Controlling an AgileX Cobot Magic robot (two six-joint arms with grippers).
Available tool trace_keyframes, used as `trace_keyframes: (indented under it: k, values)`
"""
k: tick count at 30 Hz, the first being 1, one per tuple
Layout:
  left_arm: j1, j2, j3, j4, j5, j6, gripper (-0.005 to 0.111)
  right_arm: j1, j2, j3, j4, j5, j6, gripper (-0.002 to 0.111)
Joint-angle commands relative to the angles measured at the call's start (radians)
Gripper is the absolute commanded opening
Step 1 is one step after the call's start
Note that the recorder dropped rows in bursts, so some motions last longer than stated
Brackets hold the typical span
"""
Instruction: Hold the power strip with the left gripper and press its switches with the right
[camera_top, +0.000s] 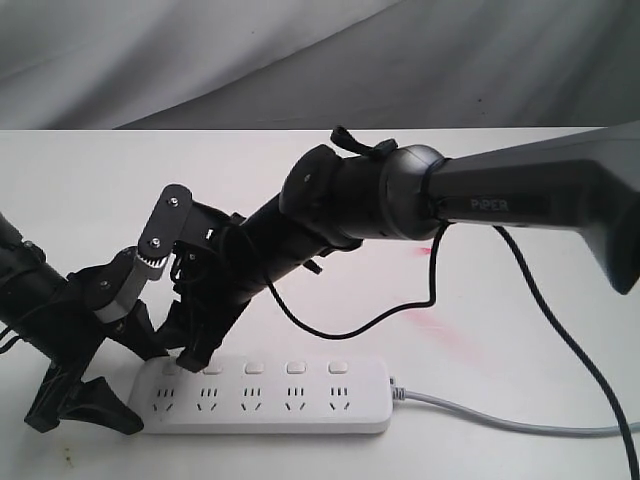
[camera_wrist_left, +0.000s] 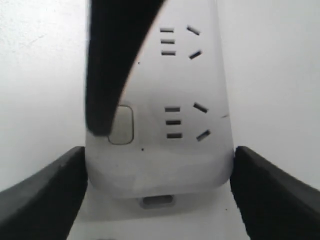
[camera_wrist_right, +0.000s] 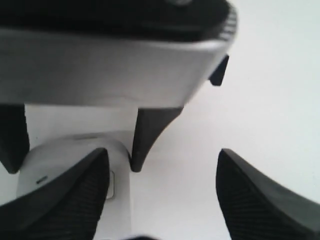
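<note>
- Starting with the exterior view, you have the power strip (camera_top: 300, 410) lying flat on the white table (camera_top: 500, 330), close to the front of the picture. Its grey cord (camera_top: 500, 418) runs off to the right.
- Its five switches (camera_top: 253, 368) sit in a row along the far edge, one above each socket set.
- Your left gripper (camera_top: 147, 388) straddles the strip's left end, with one black finger on the near side and one on the far side.
- Your right gripper (camera_top: 190, 335) reaches across from the right to that same end, with a fingertip on the row of switches. A loose black cable (camera_top: 350, 325) droops from its arm onto the table.
- In the left wrist view, your two fingers sit against the strip's long edges, so the left pincer is clenched on the strip across its width.
- One finger (camera_wrist_left: 110, 65) of the right gripper lies over the strip here, and its tip touches the edge of the end switch (camera_wrist_left: 121, 125).
- In the right wrist view, your right pincer is released, with its ribbed fingers well apart. One is over the strip's rounded end beside that switch and the other is above bare table.
- The left gripper's grey block (camera_wrist_right: 110, 70) looms close to this camera.
- You cannot tell from any view whether the switch is pressed in.
</note>
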Motion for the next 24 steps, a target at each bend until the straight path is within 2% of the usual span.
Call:
trace_keyframes:
  k: [1,9,15,24]
  values:
    - [-0.007,0.001,0.005,0.004,-0.006,0.006,0.062,-0.001,-0.007,0.001,-0.157,0.020,0.107,0.057]
    - [-0.007,0.001,0.005,0.004,-0.008,0.006,0.062,-0.013,-0.045,0.001,-0.273,0.082,0.220,0.057]
    - [-0.007,0.001,0.005,0.004,-0.008,0.006,0.062,-0.069,-0.063,0.001,-0.199,0.165,0.249,0.057]
    - [-0.007,0.001,0.005,0.004,-0.008,0.006,0.062,-0.035,-0.023,0.003,-0.169,0.131,0.194,0.057]
